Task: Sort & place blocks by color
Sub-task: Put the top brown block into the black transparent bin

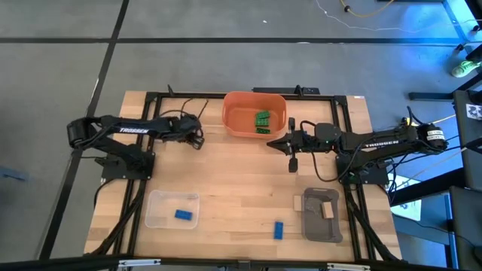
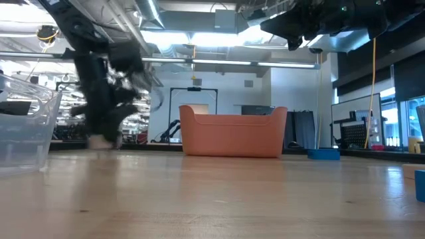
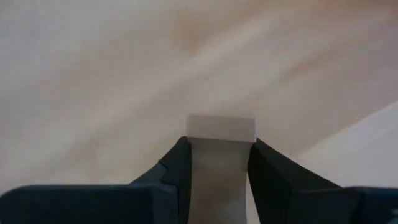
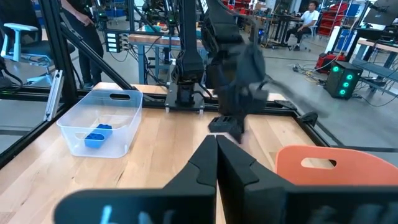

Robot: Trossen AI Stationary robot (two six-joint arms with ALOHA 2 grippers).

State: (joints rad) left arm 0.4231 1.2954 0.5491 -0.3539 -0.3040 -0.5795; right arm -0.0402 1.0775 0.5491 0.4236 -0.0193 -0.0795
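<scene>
My left gripper (image 1: 197,140) is down at the table left of the orange bin (image 1: 254,114), shut on a tan block (image 3: 222,127). The bin holds green blocks (image 1: 261,121). My right gripper (image 1: 276,141) hovers shut and empty beside the bin's near right corner, raised high in the low view (image 2: 299,26). One blue block (image 1: 183,214) lies in the clear tray (image 1: 157,205), and another blue block (image 1: 278,229) lies flat on the table. A tan block (image 1: 327,210) lies in the grey tray (image 1: 320,227). My left gripper pinches the tan block between its two fingers (image 3: 177,165), one finger on each of two opposite side faces. The block's far end (image 3: 222,126) sticks out past the fingertips. The fingers come from above, pointing down. The block is close to the tabletop; whether it is lifted clear I cannot tell.
The wooden tabletop (image 1: 233,181) lies open between the bin and the two near trays. A black frame (image 1: 143,98) runs along the table's far and side edges. In the right wrist view people and workbenches (image 4: 305,25) show in the room beyond.
</scene>
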